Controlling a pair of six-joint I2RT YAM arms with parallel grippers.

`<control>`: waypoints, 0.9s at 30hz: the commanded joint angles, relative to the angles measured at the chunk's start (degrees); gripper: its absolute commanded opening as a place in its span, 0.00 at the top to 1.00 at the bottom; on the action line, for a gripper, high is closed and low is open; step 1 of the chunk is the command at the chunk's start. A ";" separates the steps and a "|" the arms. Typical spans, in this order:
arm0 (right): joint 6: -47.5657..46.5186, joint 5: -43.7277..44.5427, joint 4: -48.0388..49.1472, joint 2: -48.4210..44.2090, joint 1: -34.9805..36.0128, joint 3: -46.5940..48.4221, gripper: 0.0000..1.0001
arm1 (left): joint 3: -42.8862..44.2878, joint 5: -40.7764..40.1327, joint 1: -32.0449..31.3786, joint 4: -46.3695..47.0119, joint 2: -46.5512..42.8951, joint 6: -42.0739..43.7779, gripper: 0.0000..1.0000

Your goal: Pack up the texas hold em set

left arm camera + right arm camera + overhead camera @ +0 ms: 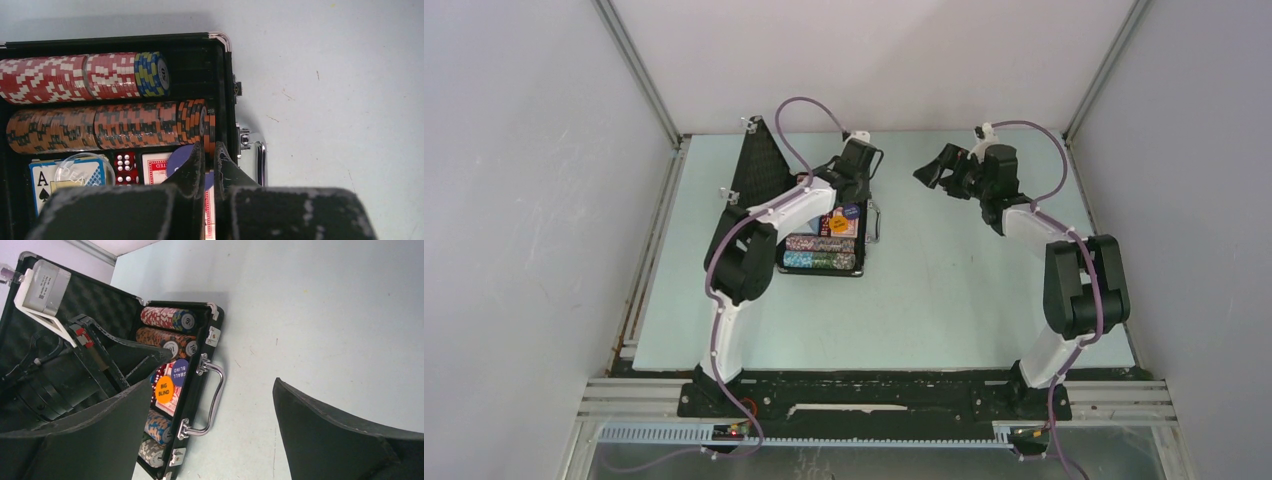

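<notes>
Hides card deck (156, 167) partly under shut left jaws; reads SMALL BLIND on blue button (179, 372), BIG BLIND on orange button (164, 389); spreads right jaws wide.

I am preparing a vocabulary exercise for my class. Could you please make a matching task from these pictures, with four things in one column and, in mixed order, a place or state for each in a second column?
Things
1. orange round Big Blind button
2. silver metal handle
3. left gripper
4. right gripper

Places or states
A. open, above the pale table
B. inside the black rectangular case, beside the blue round button
C. shut, over the red-backed cards
D. outside the case, on its front wall

Pairs: 1-B, 2-D, 3-C, 4-A
</notes>
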 commanded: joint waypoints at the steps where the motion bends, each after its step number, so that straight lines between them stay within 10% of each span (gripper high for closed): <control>1: 3.05 -3.36 4.99 1.39 -1.24 -0.29 0.00 | 3.23 -0.23 0.14 0.27 0.83 1.11 1.00; 27: 5.71 -8.80 8.98 3.75 -1.64 -0.30 0.01 | 2.35 1.13 0.89 1.74 0.14 -0.56 0.72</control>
